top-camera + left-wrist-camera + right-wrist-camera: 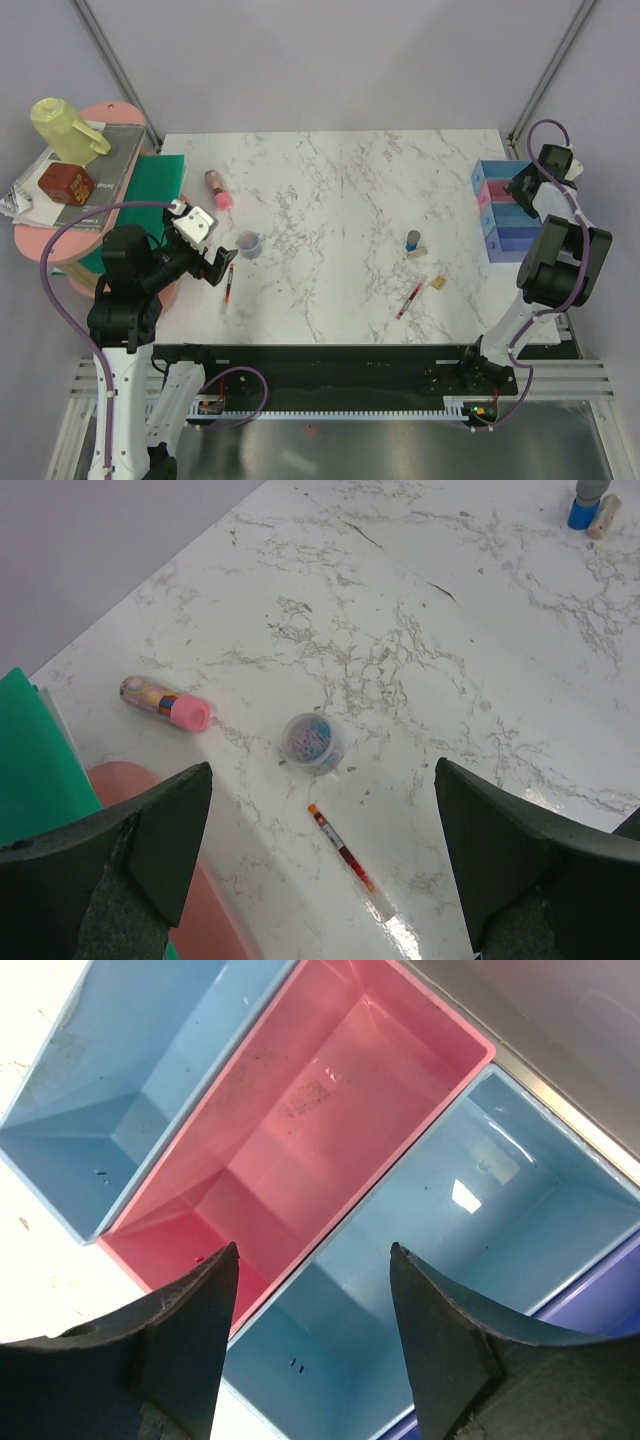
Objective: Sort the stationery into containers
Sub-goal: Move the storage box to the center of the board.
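Over the near-left marble worktop, the left claw gapes wide above a thin red pen; turn the claw downward before lowering, straddling the pen's middle. Right claw hangs open, empty, above the pink plastic bin

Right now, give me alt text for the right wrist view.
The right gripper, jaws apart and holding nothing, hangs over a pink bin flanked by a blue bin and a light blue bin. Nothing shows inside any of them.
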